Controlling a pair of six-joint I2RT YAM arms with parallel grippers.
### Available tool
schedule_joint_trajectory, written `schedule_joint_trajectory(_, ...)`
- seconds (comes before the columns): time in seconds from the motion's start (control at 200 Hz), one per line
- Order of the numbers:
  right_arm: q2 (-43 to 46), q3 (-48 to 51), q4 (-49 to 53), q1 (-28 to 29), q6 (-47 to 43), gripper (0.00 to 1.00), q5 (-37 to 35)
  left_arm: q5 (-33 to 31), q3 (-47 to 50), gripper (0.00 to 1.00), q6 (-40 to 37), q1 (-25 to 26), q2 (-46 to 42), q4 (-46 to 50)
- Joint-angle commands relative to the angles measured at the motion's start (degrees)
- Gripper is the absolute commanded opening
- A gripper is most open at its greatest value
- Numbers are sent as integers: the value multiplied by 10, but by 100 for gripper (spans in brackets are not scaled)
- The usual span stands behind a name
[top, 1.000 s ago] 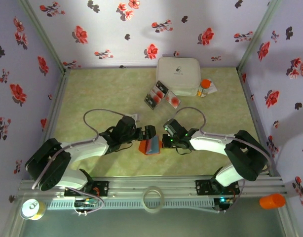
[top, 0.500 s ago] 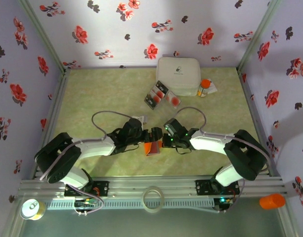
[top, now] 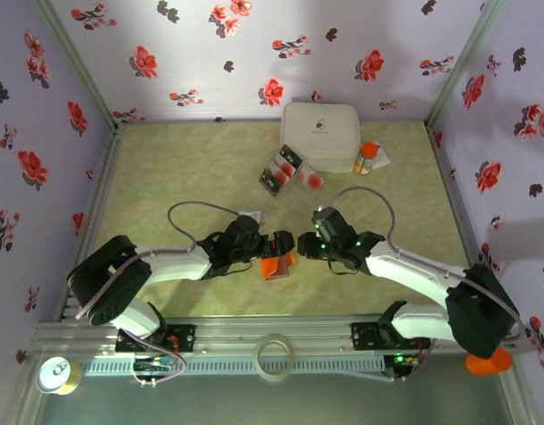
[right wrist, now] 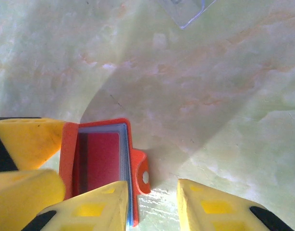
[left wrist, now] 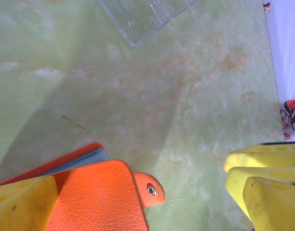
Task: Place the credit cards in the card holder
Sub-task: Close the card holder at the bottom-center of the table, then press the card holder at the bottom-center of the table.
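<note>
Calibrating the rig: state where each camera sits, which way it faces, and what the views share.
Top external: above and behind the robot, looking down at the table; left gripper and right gripper show.
Left wrist: on the left arm, looking down; left fingers.
Right wrist: on the right arm, looking down; right fingers.
Shared: the card holder.

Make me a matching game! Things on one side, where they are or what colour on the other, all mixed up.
Things:
1. card holder
2. white box
3. credit cards
4. pill bottle

Clues:
a. orange cap, right of the box
b. bright orange, nearest the front of the table
c. biggest, at the back
d. lying just in front of the box

Pairs: 1-b, 2-c, 3-d, 4-a
</note>
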State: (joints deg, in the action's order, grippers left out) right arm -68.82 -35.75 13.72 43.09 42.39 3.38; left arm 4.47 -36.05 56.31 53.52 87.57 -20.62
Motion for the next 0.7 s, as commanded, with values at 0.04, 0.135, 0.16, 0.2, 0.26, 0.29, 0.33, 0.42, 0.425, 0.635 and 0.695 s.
schedule_joint_trajectory(0.04, 34, 13, 46, -8, -9, 33, -15, -16, -28, 100, 2, 7, -39, 67)
schedule_joint_trajectory(0.135, 50, 16, 51, -12, -9, 32, -16, -17, -29, 100, 3, 16, -62, 103)
schedule_joint_trajectory(0.16, 51, 16, 51, -13, -9, 32, -16, -18, -29, 100, 4, 20, -68, 111)
schedule_joint_trajectory(0.2, 53, 17, 50, -14, -9, 32, -15, -21, -28, 100, 5, 27, -75, 121)
schedule_joint_trajectory(0.26, 53, 17, 49, -15, -9, 32, -14, -25, -25, 100, 10, 38, -80, 123)
schedule_joint_trajectory(0.29, 53, 18, 49, -15, -9, 32, -14, -26, -24, 100, 15, 43, -80, 120)
schedule_joint_trajectory(0.33, 53, 18, 48, -15, -9, 32, -14, -27, -23, 100, 20, 51, -77, 112)
schedule_joint_trajectory(0.42, 52, 21, 46, -16, -7, 32, -12, -30, -28, 100, 25, 68, -63, 93)
schedule_joint_trajectory(0.425, 53, 21, 46, -16, -7, 32, -12, -30, -28, 100, 25, 69, -62, 92)
schedule_joint_trajectory(0.635, 58, 29, 46, -16, -3, 31, -13, -35, -45, 100, 35, 88, 5, 50)
schedule_joint_trajectory(0.695, 63, 33, 46, -16, 0, 32, -13, -42, -38, 100, 41, 90, 20, 37)
